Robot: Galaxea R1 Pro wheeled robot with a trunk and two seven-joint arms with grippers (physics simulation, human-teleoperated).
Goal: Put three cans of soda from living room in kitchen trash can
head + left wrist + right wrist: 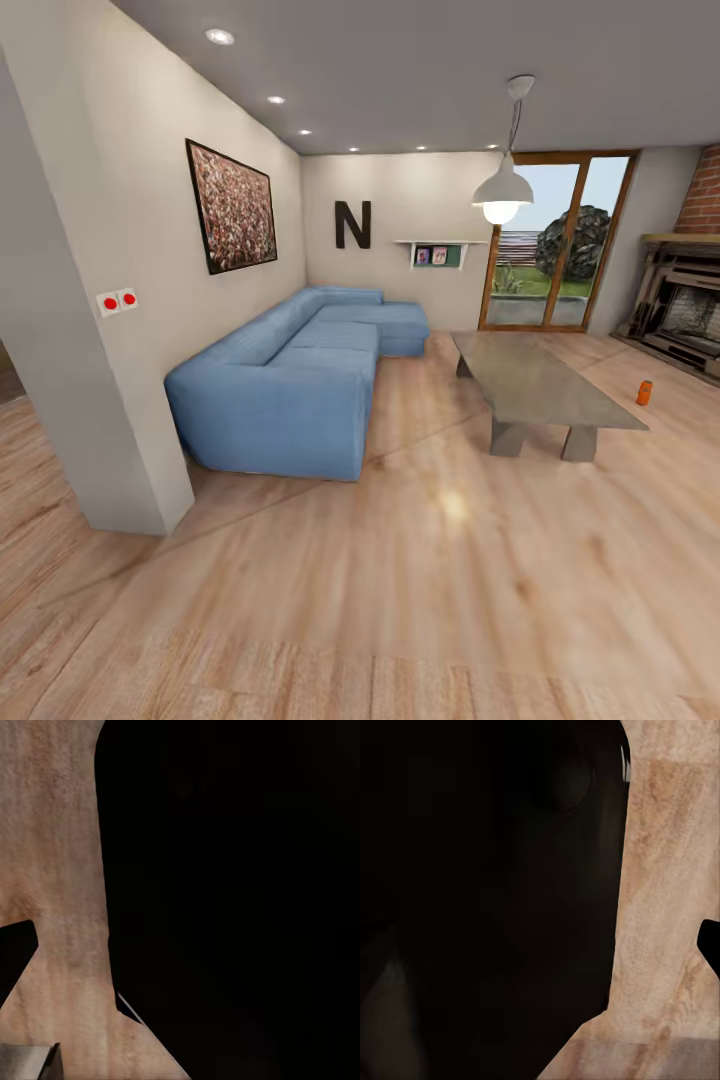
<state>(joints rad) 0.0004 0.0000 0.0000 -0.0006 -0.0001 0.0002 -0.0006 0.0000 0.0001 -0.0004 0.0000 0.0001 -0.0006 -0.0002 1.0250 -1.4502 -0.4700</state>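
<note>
Collection not yet begun: one soda can stands on the floor, right of the low table (others unseen). Gripper states cannot be told.

We see one orange can of soda standing upright on the living room's wood floor. It sits just beyond the long grey low table's far right edge, near the brick fireplace.

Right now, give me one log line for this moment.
place: living room | seen: one soda can on floor beside low table | sofa left | grippers: unclear
</note>
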